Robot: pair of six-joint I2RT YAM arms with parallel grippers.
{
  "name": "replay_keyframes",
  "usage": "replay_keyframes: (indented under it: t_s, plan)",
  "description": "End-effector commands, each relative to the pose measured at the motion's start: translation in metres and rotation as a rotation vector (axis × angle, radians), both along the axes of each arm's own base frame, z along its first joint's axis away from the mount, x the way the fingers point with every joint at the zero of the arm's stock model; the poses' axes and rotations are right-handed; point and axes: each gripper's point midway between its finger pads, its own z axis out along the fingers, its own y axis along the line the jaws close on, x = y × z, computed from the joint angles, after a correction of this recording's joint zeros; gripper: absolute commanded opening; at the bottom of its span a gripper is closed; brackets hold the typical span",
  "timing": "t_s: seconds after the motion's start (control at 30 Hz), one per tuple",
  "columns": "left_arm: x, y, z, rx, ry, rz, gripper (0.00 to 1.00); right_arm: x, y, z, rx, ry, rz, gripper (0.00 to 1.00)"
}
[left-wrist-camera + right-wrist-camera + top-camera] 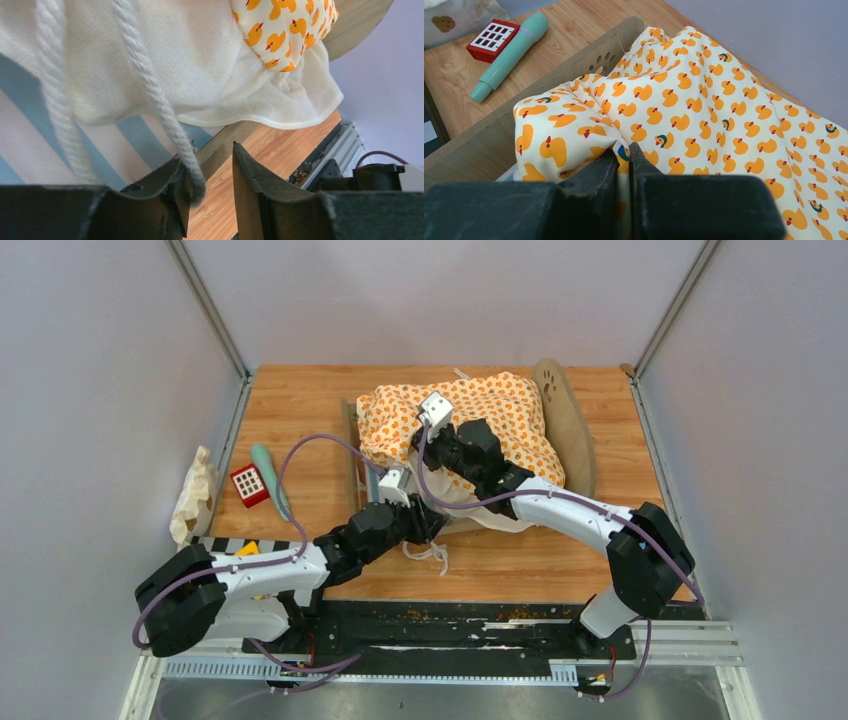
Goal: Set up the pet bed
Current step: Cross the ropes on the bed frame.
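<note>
The pet bed (pixel 568 420) stands at mid-table, and its light-wood end board with a paw mark shows in the right wrist view (pixel 589 67). The orange duck-print cushion (pixel 480 415) lies bunched on it. My right gripper (pixel 428 443) is shut on a fold of the cushion (pixel 704 100) near its left edge, with the jaws (pixel 624 152) pinching fabric. My left gripper (pixel 432 524) is at the bed's near side rail (pixel 227 139), below the cushion's cream edge (pixel 280 105). It is open (pixel 210 160). A white tie cord (pixel 150 85) drapes over its left finger, ungripped. The striped base (pixel 30 135) shows beside it.
A small white pillow with brown prints (pixel 195 490) lies at the table's left edge. A red gridded block (pixel 249 484) and a mint-green stick toy (pixel 270 480) lie between it and the bed. Loose cushion ties (pixel 430 552) hang onto the table by the near rail.
</note>
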Motion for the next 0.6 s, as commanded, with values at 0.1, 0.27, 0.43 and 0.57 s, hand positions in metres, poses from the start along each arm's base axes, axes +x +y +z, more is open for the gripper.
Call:
replay_keyframes:
  t_s: [0.1, 0.27, 0.43, 0.57]
  plan:
    - [-0.021, -0.017, 0.020, -0.115, -0.040, -0.137, 0.31, 0.004, -0.003, 0.039, 0.049, -0.068, -0.015, 0.10]
    - [-0.051, -0.011, 0.035, -0.170, -0.077, -0.269, 0.15, 0.008, -0.009, 0.036, 0.046, -0.064, -0.034, 0.10]
    - [-0.057, 0.023, 0.031, -0.053, -0.063, -0.210, 0.04, 0.008, -0.013, 0.035, 0.041, -0.066, -0.045, 0.10]
    - [-0.054, 0.070, 0.020, 0.153, -0.014, -0.086, 0.03, 0.009, -0.016, 0.035, 0.035, -0.068, -0.053, 0.10]
